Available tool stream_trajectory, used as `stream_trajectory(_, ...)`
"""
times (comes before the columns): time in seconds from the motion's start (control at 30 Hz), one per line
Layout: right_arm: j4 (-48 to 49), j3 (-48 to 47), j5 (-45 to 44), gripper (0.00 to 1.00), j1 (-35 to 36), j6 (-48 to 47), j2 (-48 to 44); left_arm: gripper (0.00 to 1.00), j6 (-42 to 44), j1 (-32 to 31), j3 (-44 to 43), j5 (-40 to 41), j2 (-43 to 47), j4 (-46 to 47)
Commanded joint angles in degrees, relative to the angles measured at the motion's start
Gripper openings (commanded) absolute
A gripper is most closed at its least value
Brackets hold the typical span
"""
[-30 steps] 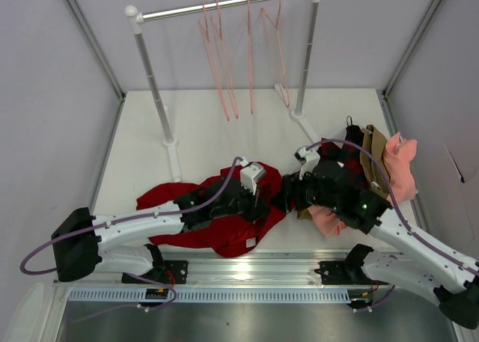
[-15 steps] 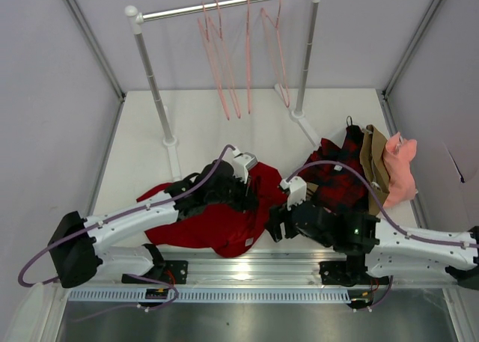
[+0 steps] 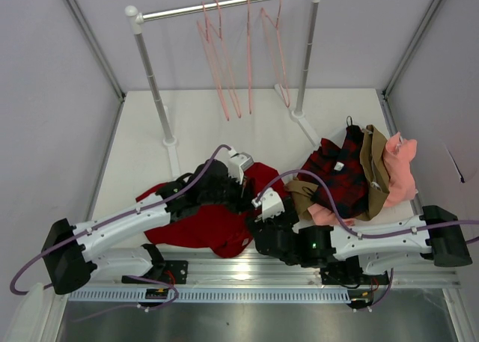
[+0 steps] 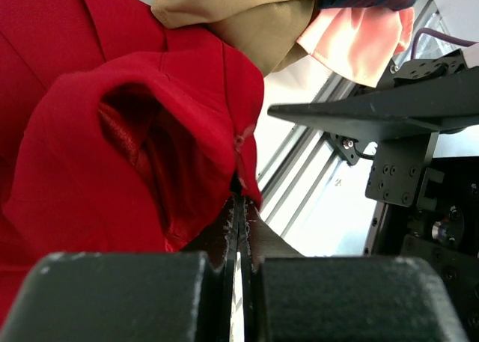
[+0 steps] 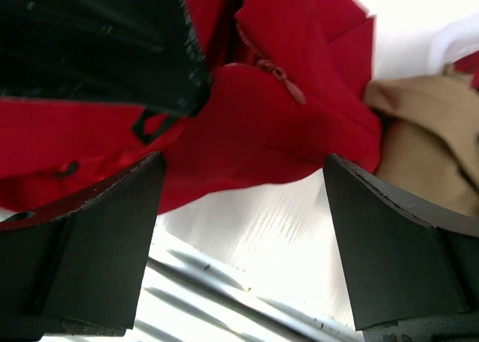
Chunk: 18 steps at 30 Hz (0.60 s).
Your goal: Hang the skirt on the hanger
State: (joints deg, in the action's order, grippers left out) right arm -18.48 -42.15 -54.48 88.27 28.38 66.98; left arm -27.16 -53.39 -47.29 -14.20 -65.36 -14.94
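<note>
The deep-red skirt (image 3: 198, 228) lies crumpled on the table near the front edge, between my two arms. My left gripper (image 3: 244, 197) is shut on a raised edge of it; in the left wrist view the jaws (image 4: 241, 201) pinch the red cloth (image 4: 112, 140) at their tips. My right gripper (image 3: 256, 225) is low beside the skirt's right end. Its wide-open fingers (image 5: 97, 237) frame bare table just under the skirt's (image 5: 262, 125) hem, with nothing between them. Several salmon-pink wire hangers (image 3: 224, 65) hang on the rail at the back.
A pile of plaid (image 3: 340, 173), tan (image 3: 374, 159) and pink (image 3: 400, 170) garments lies at the right. The clothes rail's posts (image 3: 153, 87) and feet (image 3: 174, 159) stand at the back. A metal rail (image 3: 247, 263) runs along the near edge. The left arm's black wrist (image 5: 97, 43) is to the left of the right gripper.
My right arm swung off the clothes pile, down and left to the skirt's near right end, its jaws opening wider. My left gripper drew the pinched skirt slightly back and left.
</note>
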Motion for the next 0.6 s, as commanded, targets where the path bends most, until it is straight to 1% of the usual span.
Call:
stream_trajectory(0.0, 8.4, -2.2, -10.3, 0.92, 0.4, -1.9, 0.6, 0.0, -1.5, 0.7, -2.1, -1.5, 2.9, -1.0)
stream_trajectory(0.07, 11.9, -1.4, -8.6, 0.92, 0.1, -5.9, 0.2, 0.0, -1.8, 0.8, -1.4, -1.2, 3.2, -1.0)
stream_trajectory(0.13, 17.6, 0.3, -5.0, 0.91, 0.2, -10.2, -1.1, 0.0, -2.5, 1.2, -1.0, -1.3, 3.5, -0.6)
stream_trajectory(0.17, 22.3, 1.2, -3.9, 0.91, 0.2, -11.5, -1.7, 0.0, -2.8, 1.3, -0.6, -1.5, 3.5, -0.5)
stream_trajectory(0.2, 23.9, 2.7, -3.1, 0.91, 0.2, -12.7, -2.2, 0.0, -3.3, 1.5, -0.4, -1.9, 3.5, -0.1)
stream_trajectory(0.27, 25.8, 3.5, -2.6, 0.92, 0.2, -15.1, -2.8, 0.0, -4.0, 1.7, -0.3, -2.2, 3.6, 0.3)
stream_trajectory(0.37, 25.9, 3.8, -2.0, 0.92, -1.0, -18.2, -2.6, 0.0, -4.8, 2.2, 0.1, -3.3, 4.0, 1.1)
stream_trajectory(0.47, 26.8, 5.9, -0.5, 0.91, -2.8, -20.9, -2.5, 0.0, -4.9, 2.8, 0.2, -4.8, 4.5, 1.8)
stream_trajectory(0.5, 27.3, 6.6, 1.2, 0.91, -3.3, -21.6, -2.9, 0.0, -4.8, 3.2, 0.1, -5.0, 4.7, 1.7)
stream_trajectory(0.57, 29.5, 9.2, 2.2, 0.91, -4.2, -23.6, -3.4, 0.0, -4.7, 3.5, -0.1, -5.8, 4.9, 1.5)
